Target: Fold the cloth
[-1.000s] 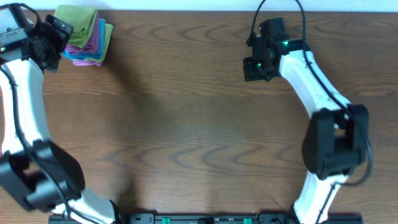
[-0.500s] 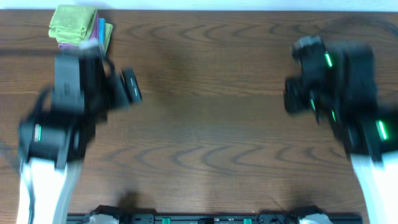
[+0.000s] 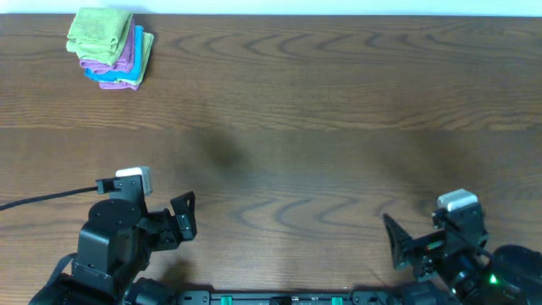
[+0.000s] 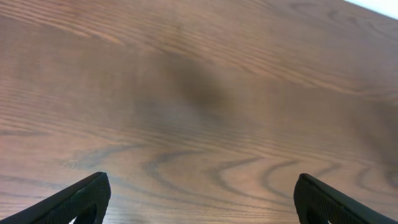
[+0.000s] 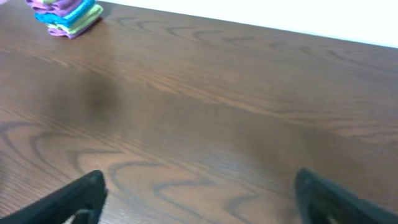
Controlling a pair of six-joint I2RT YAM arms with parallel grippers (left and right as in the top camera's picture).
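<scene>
A stack of folded cloths [image 3: 108, 49], green on top over purple, blue and green ones, lies at the far left corner of the wooden table [image 3: 296, 127]. It also shows small at the top left of the right wrist view [image 5: 65, 14]. My left gripper [image 3: 174, 220] sits at the near left edge, open, with only bare wood between its fingers [image 4: 202, 199]. Over at the near right edge my right gripper [image 3: 405, 246] is open too and holds nothing [image 5: 199, 193]. Both are far from the stack.
A black cable [image 3: 42, 199] runs from the left edge to the left arm. A black rail [image 3: 279, 298] lines the table's near edge between the two arm bases.
Both arms have swung back from the far side of the table to the near edge. The right gripper, shut before, now stands open. The stack has not moved.
</scene>
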